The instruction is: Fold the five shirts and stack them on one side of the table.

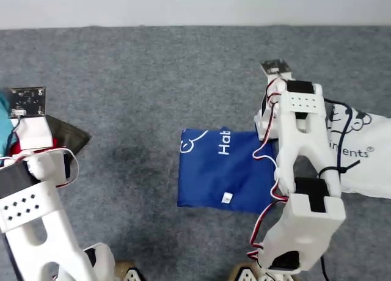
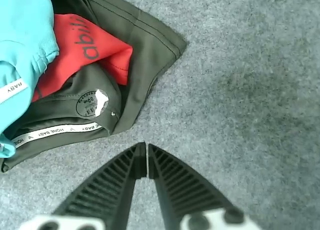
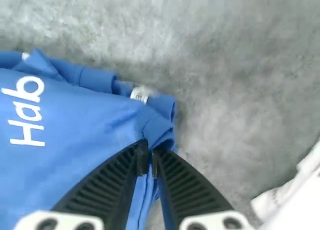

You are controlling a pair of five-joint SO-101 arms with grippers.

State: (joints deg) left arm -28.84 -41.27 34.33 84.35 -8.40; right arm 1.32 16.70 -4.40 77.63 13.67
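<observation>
Jaws of right gripper [image 3: 148,160]: together, pinching a bunched fold at the edge of the blue shirt [image 1: 214,177]. The fabric gathers right at the tips. The pinch point is at the shirt's far corner on the right arm's side, close to a small white label [image 3: 140,94] at the neck.

Jaws of left gripper [image 2: 146,162]: together, with nothing between them. The tips hang over bare grey table [image 1: 153,79], just beside the hem of the dark shirt [image 2: 145,55]. Whether they touch the surface, cannot tell.

Blue shirt: lies flat as a folded rectangle near the table centre, white lettering face up. The right arm covers its right edge in the high view.

White shirt [image 1: 366,153]: on the right side of the table, partly under the right arm, dark print face up. A strip of bare grey separates it from the blue shirt in the right wrist view.

Left-side heap: dark shirt on the bottom with its neck label showing. Red shirt [image 2: 85,55] is tucked in its folds, lettering partly visible. Teal shirt [image 2: 25,35] lies over both at the table's left edge. All three are loose and rumpled, touching one another. The left arm's wrist sits above the heap in the high view.
</observation>
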